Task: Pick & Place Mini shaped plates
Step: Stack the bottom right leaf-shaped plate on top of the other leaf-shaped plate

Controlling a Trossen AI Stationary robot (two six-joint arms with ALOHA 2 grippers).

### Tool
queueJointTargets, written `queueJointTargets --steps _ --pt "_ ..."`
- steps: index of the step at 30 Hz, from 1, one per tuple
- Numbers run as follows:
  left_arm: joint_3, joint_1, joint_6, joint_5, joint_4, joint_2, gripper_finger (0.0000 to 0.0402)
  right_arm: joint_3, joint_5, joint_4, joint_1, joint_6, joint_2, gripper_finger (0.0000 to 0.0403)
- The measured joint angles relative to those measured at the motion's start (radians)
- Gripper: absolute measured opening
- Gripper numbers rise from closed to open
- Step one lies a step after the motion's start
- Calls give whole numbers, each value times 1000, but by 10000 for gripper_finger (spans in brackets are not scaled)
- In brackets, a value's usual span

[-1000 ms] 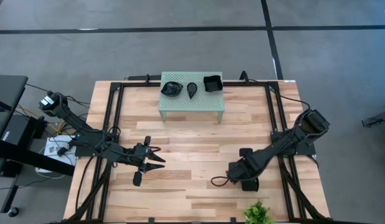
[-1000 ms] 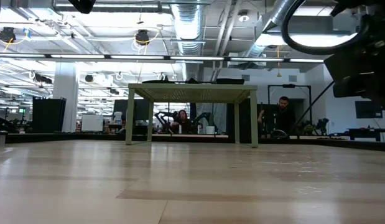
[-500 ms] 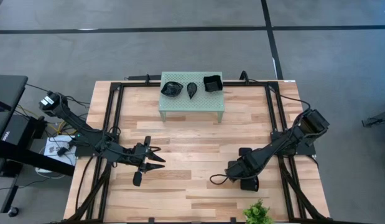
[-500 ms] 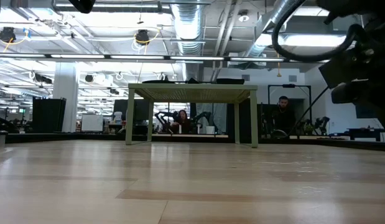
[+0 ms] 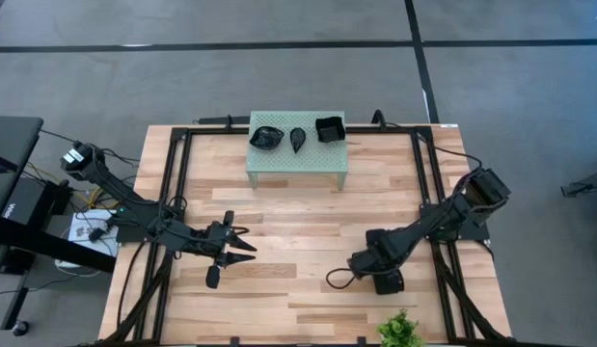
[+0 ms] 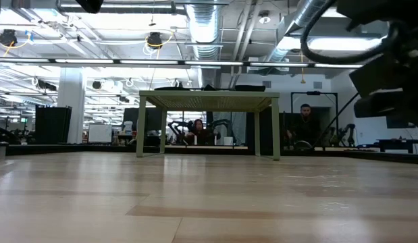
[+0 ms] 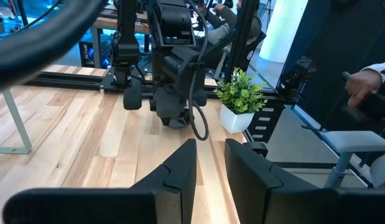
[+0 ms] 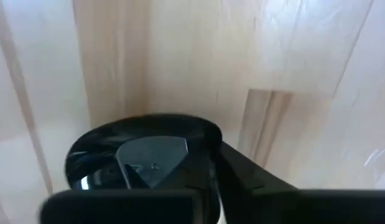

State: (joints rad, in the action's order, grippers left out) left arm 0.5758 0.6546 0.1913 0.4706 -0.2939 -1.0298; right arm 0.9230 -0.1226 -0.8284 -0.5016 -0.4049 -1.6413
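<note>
Near the right edge of the counter [image 5: 298,222], the right gripper [image 5: 377,280] hangs low over the wood with a mini shaped plate [image 8: 136,155] right under it. Whether its jaws are closed on the rim I cannot tell. A good grasp probably calls for pinching one raised edge squarely and lifting straight up, since the glaze looks slippery. This plate is rounded, black and shiny, with a shallow bowl. Three more plates [image 5: 298,138] sit in a row on the pale green stand [image 5: 296,164] at the far centre. The left gripper [image 5: 242,249] waits at near left, jaws apart and empty.
</note>
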Motion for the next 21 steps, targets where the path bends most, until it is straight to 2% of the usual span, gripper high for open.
queueJointTargets --steps 4,8,13,17,21 --pt "0 0 0 0 -7 0 85 37 12 -5 40 26 0 14" --pt "0 0 -2 0 -24 0 85 104 31 -34 87 120 0 20" --pt "0 0 -33 0 -56 0 85 228 142 -84 149 323 0 2" --pt "0 -11 -57 0 -83 1 85 326 256 -41 190 465 0 7" --pt "0 -38 -53 1 -86 1 85 389 260 -1 225 551 0 2"
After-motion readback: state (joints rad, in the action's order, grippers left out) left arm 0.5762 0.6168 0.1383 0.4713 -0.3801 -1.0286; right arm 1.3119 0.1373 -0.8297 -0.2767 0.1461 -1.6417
